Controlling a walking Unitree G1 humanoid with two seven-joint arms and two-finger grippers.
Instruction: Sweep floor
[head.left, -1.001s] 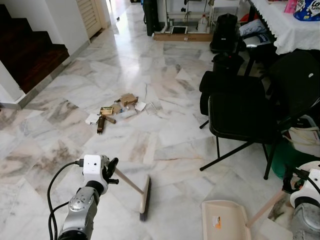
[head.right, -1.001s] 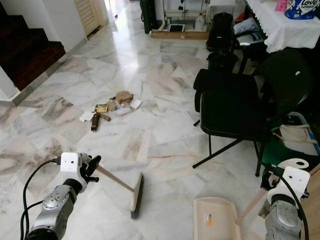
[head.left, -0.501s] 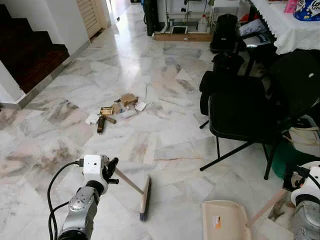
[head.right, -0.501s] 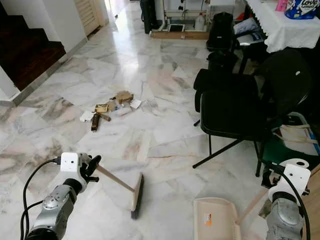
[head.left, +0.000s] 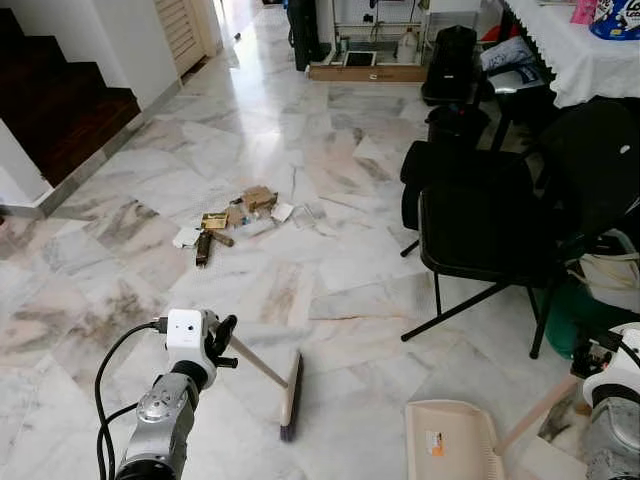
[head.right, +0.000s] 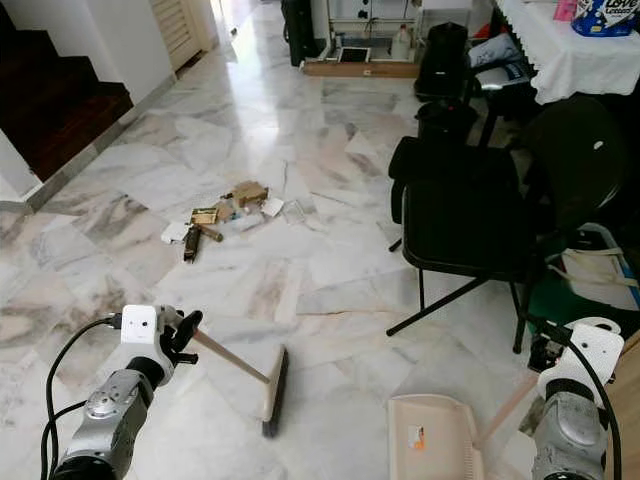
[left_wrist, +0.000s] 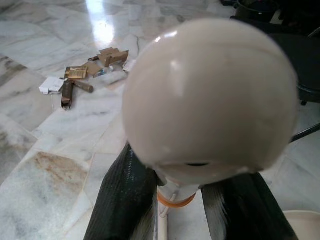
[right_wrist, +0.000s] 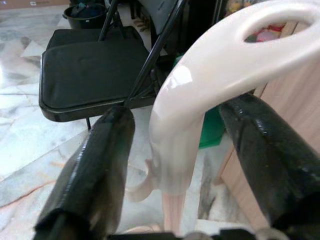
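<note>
Left gripper (head.left: 226, 338) clamped on broom (head.left: 289, 392) handle; broom head resting on marble floor (head.left: 330, 200), just right of the gripper. Debris pile (head.left: 238, 218) of cardboard scraps and wrappers lying farther ahead, well apart from broom head. Dustpan (head.left: 448, 443) flat on floor to the right. Right gripper (right_wrist: 175, 165) open around dustpan handle. Black folding chair (head.left: 485, 225) beyond.

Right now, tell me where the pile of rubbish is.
The pile of rubbish lies on the marble floor ahead and to the robot's left, beyond the broom, between the dark stairs and the black folding chair.
</note>
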